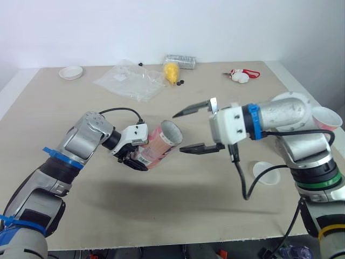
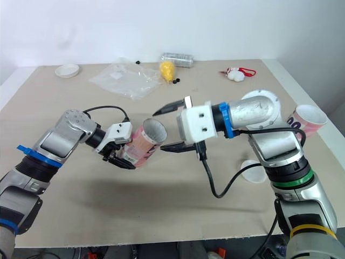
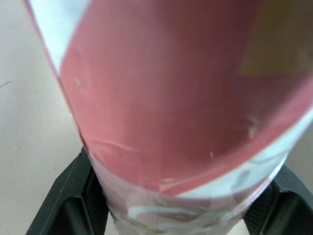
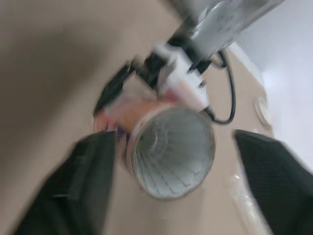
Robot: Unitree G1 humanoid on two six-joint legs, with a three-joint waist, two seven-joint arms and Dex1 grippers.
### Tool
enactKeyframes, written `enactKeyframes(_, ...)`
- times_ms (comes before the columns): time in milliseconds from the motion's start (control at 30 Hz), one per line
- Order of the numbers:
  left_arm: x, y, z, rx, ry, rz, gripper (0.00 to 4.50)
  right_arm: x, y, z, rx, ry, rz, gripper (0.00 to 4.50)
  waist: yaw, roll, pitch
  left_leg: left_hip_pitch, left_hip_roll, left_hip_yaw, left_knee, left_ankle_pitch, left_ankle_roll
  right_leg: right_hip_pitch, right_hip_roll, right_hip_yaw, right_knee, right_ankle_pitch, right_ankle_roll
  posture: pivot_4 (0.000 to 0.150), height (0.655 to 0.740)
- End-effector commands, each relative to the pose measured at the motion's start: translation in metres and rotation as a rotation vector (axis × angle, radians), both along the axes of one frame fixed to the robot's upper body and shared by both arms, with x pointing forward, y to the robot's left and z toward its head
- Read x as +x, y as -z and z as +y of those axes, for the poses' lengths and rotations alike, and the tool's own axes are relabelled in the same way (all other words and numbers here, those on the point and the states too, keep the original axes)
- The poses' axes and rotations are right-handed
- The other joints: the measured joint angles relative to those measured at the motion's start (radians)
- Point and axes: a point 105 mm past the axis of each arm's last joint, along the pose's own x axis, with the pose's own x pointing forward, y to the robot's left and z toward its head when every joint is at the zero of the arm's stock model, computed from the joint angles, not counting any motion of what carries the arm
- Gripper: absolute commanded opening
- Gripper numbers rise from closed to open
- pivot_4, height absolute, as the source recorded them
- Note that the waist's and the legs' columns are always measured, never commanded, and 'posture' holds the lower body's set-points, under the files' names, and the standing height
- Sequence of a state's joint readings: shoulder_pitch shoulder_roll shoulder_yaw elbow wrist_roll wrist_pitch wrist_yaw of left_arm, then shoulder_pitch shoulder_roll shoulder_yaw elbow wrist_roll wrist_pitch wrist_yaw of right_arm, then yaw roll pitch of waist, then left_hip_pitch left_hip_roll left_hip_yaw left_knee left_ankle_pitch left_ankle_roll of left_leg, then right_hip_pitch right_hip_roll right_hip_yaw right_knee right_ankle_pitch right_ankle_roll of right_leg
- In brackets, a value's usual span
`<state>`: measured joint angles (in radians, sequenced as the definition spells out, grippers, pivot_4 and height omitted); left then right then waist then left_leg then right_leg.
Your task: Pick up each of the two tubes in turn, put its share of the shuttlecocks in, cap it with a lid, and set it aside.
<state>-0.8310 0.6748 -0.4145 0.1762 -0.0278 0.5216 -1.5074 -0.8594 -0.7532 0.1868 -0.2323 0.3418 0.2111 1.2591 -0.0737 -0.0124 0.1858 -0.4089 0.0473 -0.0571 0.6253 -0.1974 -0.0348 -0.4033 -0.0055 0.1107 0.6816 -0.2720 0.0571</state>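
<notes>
My left gripper [image 1: 138, 157] is shut on a pink and white tube [image 1: 159, 143], holding it tilted above the table with its open mouth [image 1: 171, 132] turned toward the right arm. The left wrist view shows the tube [image 3: 176, 112] clamped between the black fingers [image 3: 66, 208]. My right gripper [image 1: 190, 130] hangs open just beyond the tube's mouth, with nothing between its fingers. Seen from the right wrist, white feathered shuttlecocks [image 4: 171, 152] sit inside the tube. A second pink tube [image 1: 326, 118] stands at the table's right edge. A clear lid [image 1: 266, 172] rests under the right arm.
At the back of the table lie a crumpled plastic bag [image 1: 129, 80], a yellow object [image 1: 171, 72], a clear container [image 1: 181, 61] and a white and red item [image 1: 241, 75]. A small white dish [image 1: 71, 72] sits at the back left.
</notes>
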Motion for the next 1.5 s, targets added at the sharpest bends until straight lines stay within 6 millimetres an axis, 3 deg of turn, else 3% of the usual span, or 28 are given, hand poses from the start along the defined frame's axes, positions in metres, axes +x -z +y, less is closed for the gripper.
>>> enactKeyframes(33,-0.003,0.006,-0.001,0.037,0.028,0.026,2.91,0.012,-0.038,-0.014,0.092,0.07,0.038,3.67,0.0,0.0,0.0,0.0,0.0,0.0,0.0,0.0,0.0,0.0,0.0,0.0,0.0,0.0,0.0,0.15,0.74)
enactKeyframes(100,-0.002,0.003,-0.002,0.047,0.041,0.025,2.91,0.018,-0.035,-0.016,0.029,0.074,0.057,2.85,-0.001,0.0,0.0,0.0,0.0,0.0,0.0,0.0,0.0,0.0,0.0,0.0,0.0,0.0,0.001,0.15,0.74)
enactKeyframes(133,-0.002,0.002,-0.002,0.05,0.044,0.026,2.91,0.019,-0.031,-0.015,-0.006,0.069,0.058,2.19,-0.001,0.0,0.0,0.0,0.0,0.0,0.0,0.0,0.0,0.0,0.0,0.0,0.0,0.0,0.001,0.15,0.74)
enactKeyframes(167,-0.001,0.001,-0.002,0.053,0.046,0.027,2.91,0.02,-0.029,-0.013,-0.025,0.068,0.058,1.95,-0.001,0.0,0.0,0.0,0.0,0.0,0.0,0.0,0.0,0.0,0.0,0.0,0.0,0.0,0.001,0.15,0.74)
enactKeyframes(200,-0.001,0.0,-0.003,0.056,0.048,0.028,2.91,0.019,-0.023,-0.009,-0.049,0.047,0.073,1.34,-0.001,0.0,0.0,0.0,0.0,0.0,0.0,0.0,0.0,0.0,0.0,0.0,0.0,-0.001,0.001,0.15,0.74)
enactKeyframes(333,0.0,-0.004,-0.003,0.063,0.055,0.034,2.91,0.021,-0.003,0.008,-0.143,-0.008,0.086,0.01,-0.002,0.0,0.0,-0.002,0.0,0.0,-0.001,0.0,0.001,-0.003,0.001,0.0,0.0,-0.001,0.0,0.15,0.74)
enactKeyframes(667,0.0,-0.006,-0.007,0.064,0.073,0.032,2.91,0.038,0.035,0.051,-0.306,-0.123,0.012,0.01,-0.003,0.001,0.0,-0.004,0.0,0.0,0.0,0.0,0.001,-0.004,0.0,-0.001,0.0,0.0,-0.001,0.15,0.74)
enactKeyframes(1000,0.0,-0.007,-0.011,0.053,0.081,0.027,2.91,0.036,0.082,0.072,-0.479,-0.233,0.062,0.01,-0.003,0.001,0.0,-0.003,0.0,-0.002,0.0,0.0,0.0,-0.003,0.001,-0.003,0.001,0.002,-0.006,0.15,0.74)
enactKeyframes(1200,-0.001,-0.006,-0.011,0.049,0.08,0.028,2.91,0.042,0.097,0.08,-0.545,-0.25,0.05,0.01,-0.009,0.001,0.0,0.002,0.001,-0.002,0.0,0.0,0.0,0.0,0.002,-0.002,0.002,0.0,-0.002,0.15,0.74)
enactKeyframes(1500,-0.003,-0.002,-0.012,0.04,0.074,0.03,2.91,0.046,0.101,0.091,-0.587,-0.283,0.069,0.01,-0.025,0.001,-0.001,0.009,0.005,-0.002,0.0,0.001,0.001,0.003,0.008,-0.002,0.006,0.002,-0.005,0.15,0.74)
